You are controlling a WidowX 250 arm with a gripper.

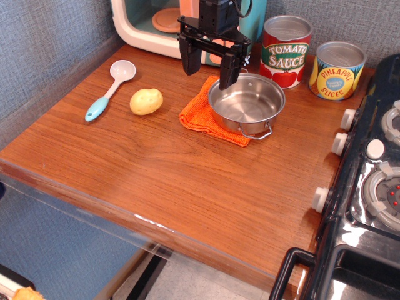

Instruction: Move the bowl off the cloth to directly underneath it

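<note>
Two tin cans stand behind the bowl (246,103): the tomato sauce can (285,50) just behind it and the pineapple slices can (337,70) behind it and to the right, the two cans close together but apart. Taking the bowl as the landmark, it sits upright and empty on the wooden table (156,175), resting on the cloth (201,117). The cloth reaches out from under the bowl's left and front sides, with one corner showing near the bowl's front wire handle; the bowl covers the cloth's right part and overhangs it on the right.

Above the bowl's left rear rim hangs the gripper (210,64), black, pointing down, its jaws spread wide and holding nothing. One finger hangs over the table left of the bowl, the other at the bowl's back-left rim; whether that finger touches the rim I cannot tell.

Left of the bowl, past the cloth, lies a potato (146,101), and farther left a spoon (111,87) with a white scoop and blue handle. Behind the bowl, past the gripper, stands a toy microwave (150,28) against the wall. Right of the bowl, at the table's edge, is a black toy stove (369,206) with white knobs.
</note>
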